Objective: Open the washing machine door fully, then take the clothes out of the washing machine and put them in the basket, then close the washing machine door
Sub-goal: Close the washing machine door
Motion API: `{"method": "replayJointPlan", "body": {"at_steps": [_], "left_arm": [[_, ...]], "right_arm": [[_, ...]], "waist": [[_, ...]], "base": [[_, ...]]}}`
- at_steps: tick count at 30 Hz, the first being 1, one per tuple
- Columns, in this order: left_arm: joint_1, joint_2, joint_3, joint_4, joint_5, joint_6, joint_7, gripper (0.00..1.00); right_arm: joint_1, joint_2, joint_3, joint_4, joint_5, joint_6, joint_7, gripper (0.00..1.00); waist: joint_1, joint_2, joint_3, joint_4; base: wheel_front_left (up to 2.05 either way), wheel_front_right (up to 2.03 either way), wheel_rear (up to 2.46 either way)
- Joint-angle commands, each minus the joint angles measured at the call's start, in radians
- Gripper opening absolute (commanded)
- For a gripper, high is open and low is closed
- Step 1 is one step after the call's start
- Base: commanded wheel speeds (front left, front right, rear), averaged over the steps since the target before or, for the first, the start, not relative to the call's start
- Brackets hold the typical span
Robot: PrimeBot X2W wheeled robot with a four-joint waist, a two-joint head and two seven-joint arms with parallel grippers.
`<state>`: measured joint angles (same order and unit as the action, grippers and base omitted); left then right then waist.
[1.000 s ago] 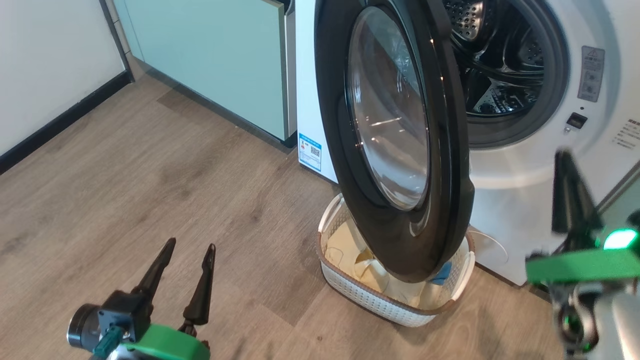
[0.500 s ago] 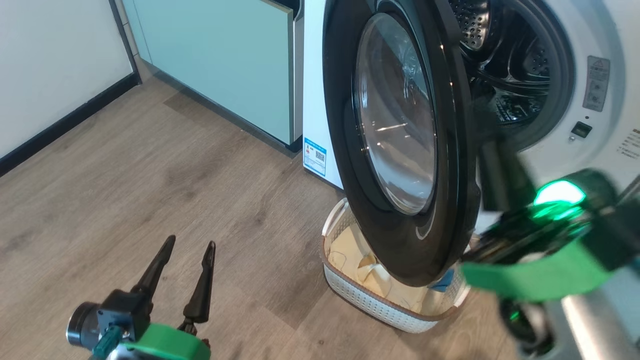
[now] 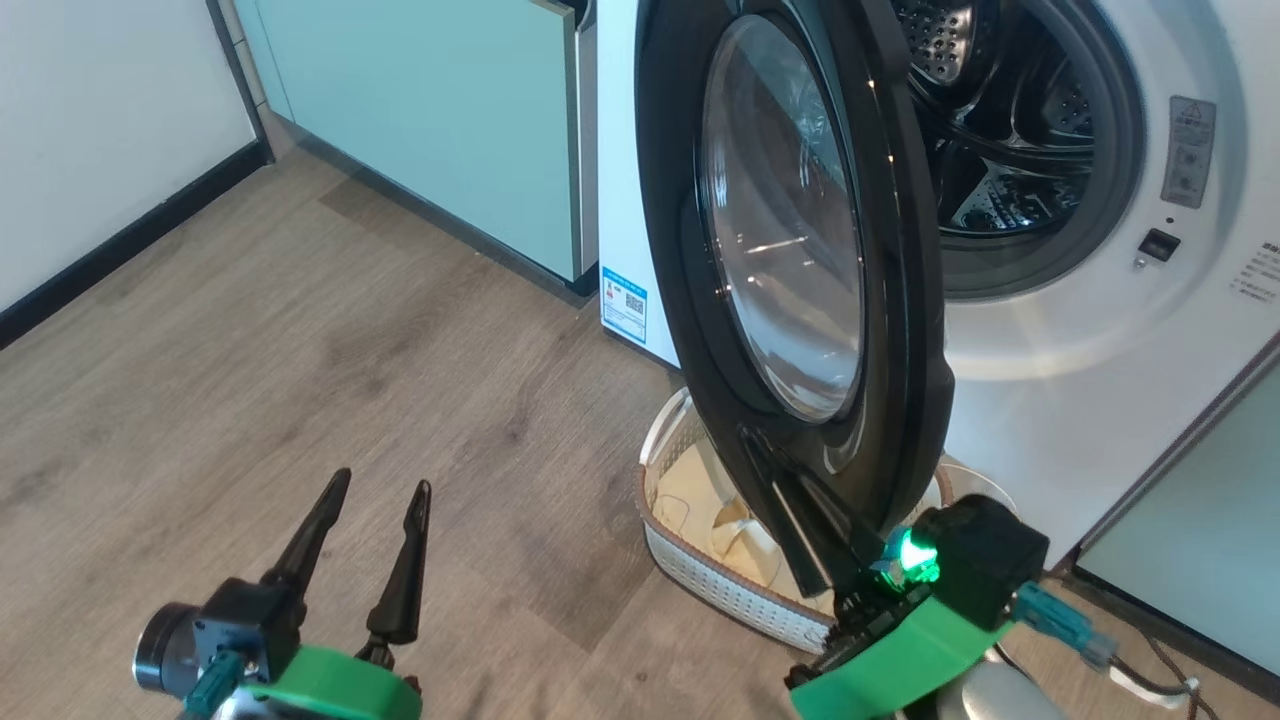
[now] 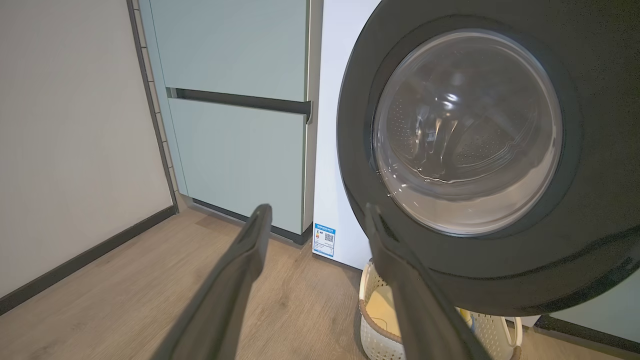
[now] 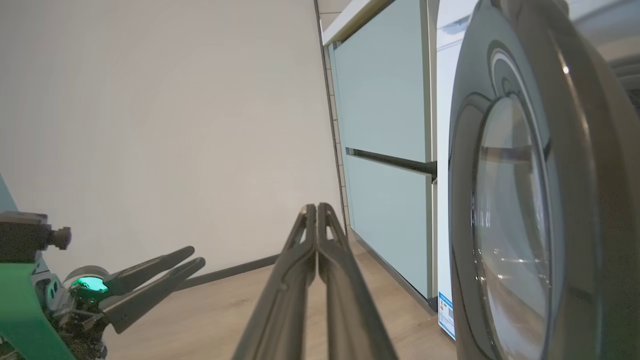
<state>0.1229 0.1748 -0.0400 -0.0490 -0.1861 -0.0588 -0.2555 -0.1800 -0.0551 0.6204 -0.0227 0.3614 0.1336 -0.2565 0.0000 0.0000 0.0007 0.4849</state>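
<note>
left gripper [image 3: 383, 482]: fingers spread wide, holding nothing, over the floor [image 3: 300, 330]
right gripper [image 5: 316, 207]: fingers pressed together, empty, beside the door's lower outer face
door [image 3: 790, 260]: part open on the washing machine [image 3: 1080, 340], above the basket [image 3: 690, 565]
clothes [image 3: 700, 490]: in the basket

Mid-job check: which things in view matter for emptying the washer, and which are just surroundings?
Job:
door, open
washer
basket below the door
clothes in the basket
right gripper, shut, beside the door
left gripper, open, over the floor

Just there:
green cabinet
wall
cable on my right arm
</note>
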Motion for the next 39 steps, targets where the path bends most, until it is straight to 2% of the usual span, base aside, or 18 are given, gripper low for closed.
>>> {"method": "replayJointPlan", "body": {"at_steps": [1, 15, 39], "left_arm": [[-0.044, 0.001, 0.035, -0.036, 0.003, 0.001, -0.006, 1.0], [-0.049, -0.013, 0.04, -0.033, 0.007, -0.002, -0.006, 1.0], [-0.049, -0.027, 0.05, -0.033, 0.019, -0.015, -0.006, 1.0]], "right_arm": [[-0.017, 0.005, 0.01, -0.024, 0.007, -0.003, -0.005, 0.0], [-0.028, 0.005, -0.085, 0.119, -0.016, -0.003, -0.005, 0.0], [-0.044, 0.005, -0.17, 0.175, -0.032, -0.003, -0.005, 0.0]], "waist": [[0.0, 0.0, 0.001, -0.001], [0.0, 0.0, 0.006, -0.011], [0.0, 0.0, 0.005, -0.026]], "base": [[0.0, 0.0, 0.0], [0.0, 0.0, 0.0], [0.0, 0.0, 0.0]]}}
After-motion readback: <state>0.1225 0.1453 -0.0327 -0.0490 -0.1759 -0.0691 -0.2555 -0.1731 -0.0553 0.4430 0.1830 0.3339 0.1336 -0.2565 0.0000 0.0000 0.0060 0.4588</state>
